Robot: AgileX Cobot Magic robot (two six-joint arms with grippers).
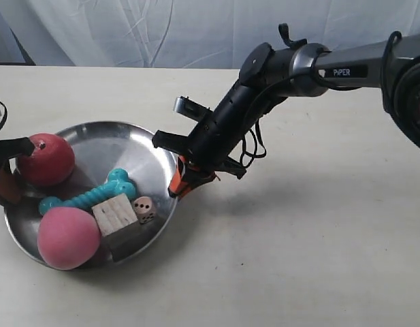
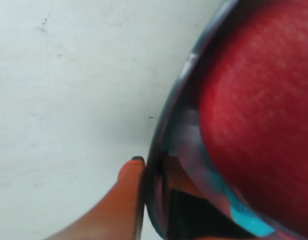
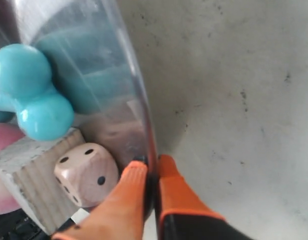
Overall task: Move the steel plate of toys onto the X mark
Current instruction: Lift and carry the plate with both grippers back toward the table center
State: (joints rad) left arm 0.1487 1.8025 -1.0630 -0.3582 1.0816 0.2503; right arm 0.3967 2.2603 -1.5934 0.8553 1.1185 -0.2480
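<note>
The steel plate (image 1: pixel 107 146) holds a red apple (image 1: pixel 46 159), a pink ball (image 1: pixel 68 237), a teal bone (image 1: pixel 87 197), a wooden cube (image 1: pixel 116 213) and a die (image 1: pixel 144 209). My right gripper (image 1: pixel 183 178) is the arm at the exterior view's right. It is shut on the plate's rim (image 3: pixel 129 65), one orange finger (image 3: pixel 124 200) inside beside the die (image 3: pixel 86 174). My left gripper (image 1: pixel 9 184) pinches the opposite rim (image 2: pixel 163 131) next to the apple (image 2: pixel 258 100). No X mark shows in any view.
The right arm (image 1: pixel 318 68) slants down over the cream table (image 1: pixel 318 231) from the upper right. A white curtain (image 1: pixel 128 27) hangs behind the table's far edge. Bare tabletop stretches to the plate's right and front.
</note>
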